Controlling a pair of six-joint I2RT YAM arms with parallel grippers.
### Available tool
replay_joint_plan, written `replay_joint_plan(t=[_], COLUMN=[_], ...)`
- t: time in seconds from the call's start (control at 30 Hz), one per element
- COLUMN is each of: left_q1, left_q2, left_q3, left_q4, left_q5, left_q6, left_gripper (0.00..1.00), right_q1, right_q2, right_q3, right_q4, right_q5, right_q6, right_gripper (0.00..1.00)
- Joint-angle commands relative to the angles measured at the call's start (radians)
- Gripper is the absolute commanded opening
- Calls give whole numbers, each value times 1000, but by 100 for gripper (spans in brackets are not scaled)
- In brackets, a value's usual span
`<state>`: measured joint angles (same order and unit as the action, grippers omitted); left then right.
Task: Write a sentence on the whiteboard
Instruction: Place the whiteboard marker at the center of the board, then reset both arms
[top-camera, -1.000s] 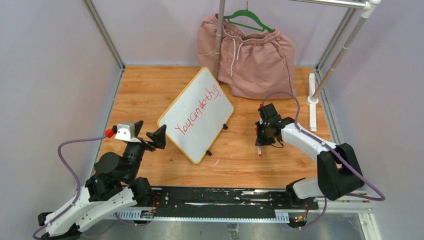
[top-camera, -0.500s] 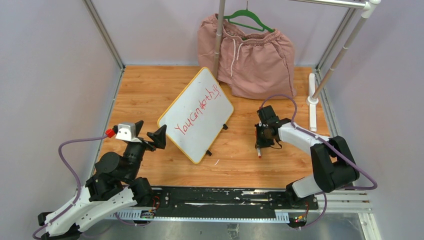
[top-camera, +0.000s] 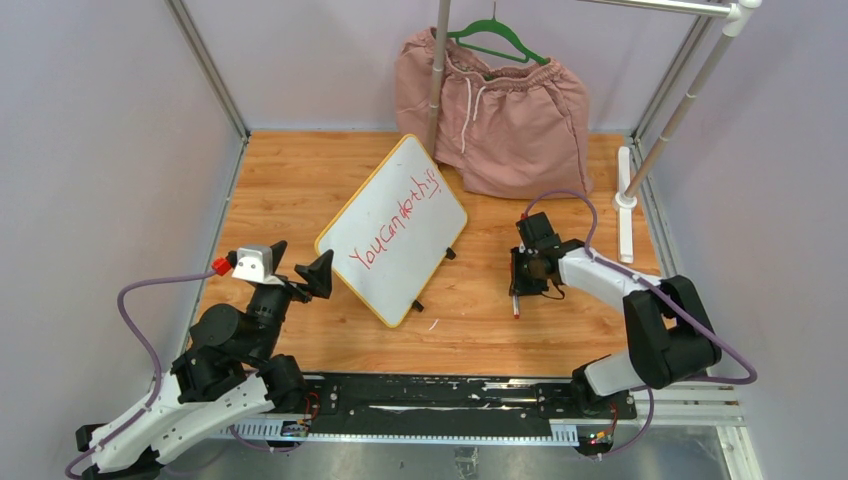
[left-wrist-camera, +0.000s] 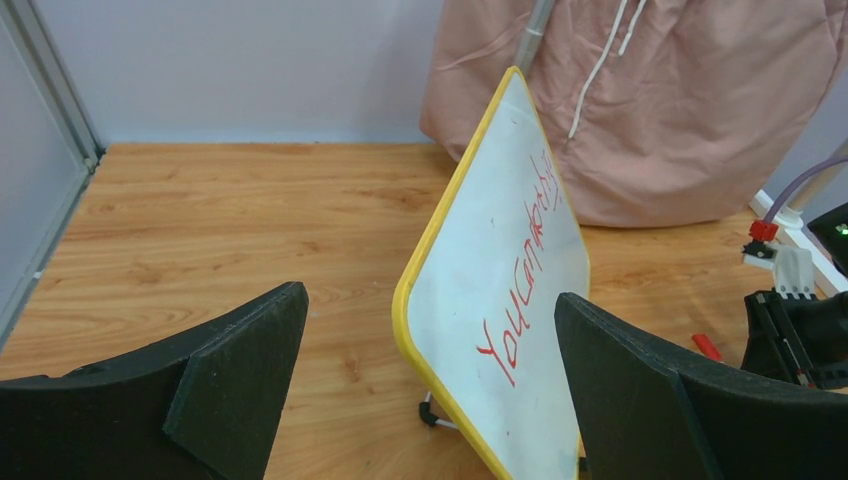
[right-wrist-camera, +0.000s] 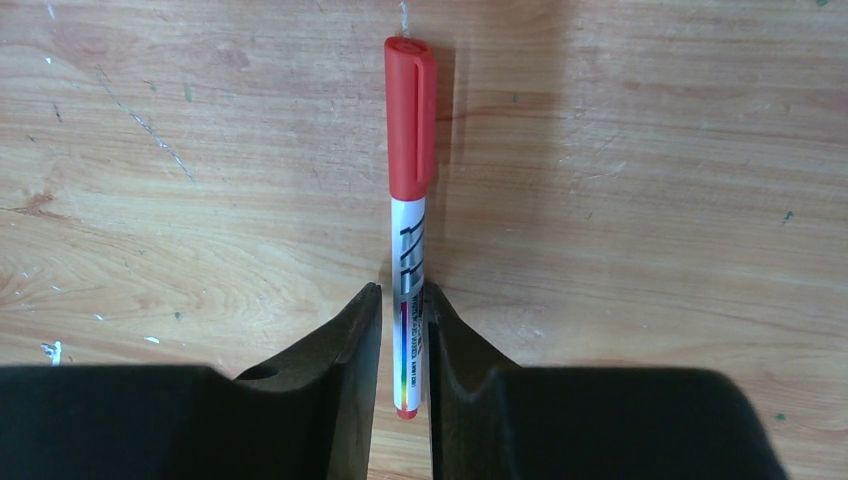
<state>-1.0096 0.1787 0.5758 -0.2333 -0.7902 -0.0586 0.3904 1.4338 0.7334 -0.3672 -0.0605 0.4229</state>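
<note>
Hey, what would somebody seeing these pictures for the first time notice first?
Likely the whiteboard, propped at a slant mid-table, with the sentence in red marker across it. Behind it, pink shorts hang from a green hanger at the back. To the right, a red-capped marker lies on the wooden table between the close-set jaws of the right gripper; whether they pinch it is unclear.

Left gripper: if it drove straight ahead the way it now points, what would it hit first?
Probably the whiteboard: its yellow-rimmed near edge stands just ahead, between the open fingers of the left gripper; depth is unclear.
</note>
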Motion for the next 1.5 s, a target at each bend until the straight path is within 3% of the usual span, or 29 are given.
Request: replay_joint_plan(t=[0.0,0.43,0.83,0.93,1.1,1.37,1.47], left_q1=[-1,-1,-1,-1,-1,-1,-1], left_q2=[-3,7,82,136,256,271,267], left_q3=[-10,-15,19,54,185,302,344], left_q4=[17,22,-3,-42,-330,-569,-585], left_q5=[2,11,13,-65,-226,-189,-149], left_q6=[12,16,-45,-145,-588,-995,-1014], left_gripper=[100,100,100,100,100,100,100], right_q1=[-19,-24,-39,-39,-40,-40,-39], right_q2=[5,-8,-141,-221,-279,-427,-510], right_q3=[-47,-62,-19,-10,4,-5,-6], right_q4=[-19,-6,-51,-67,-113,-119,-98], right_q5=[23,10,40,59,74,94,115], right_q6=[0,-4,-11,-31,-63,-47,50], right_gripper=[26,26,34,36,36,36,42])
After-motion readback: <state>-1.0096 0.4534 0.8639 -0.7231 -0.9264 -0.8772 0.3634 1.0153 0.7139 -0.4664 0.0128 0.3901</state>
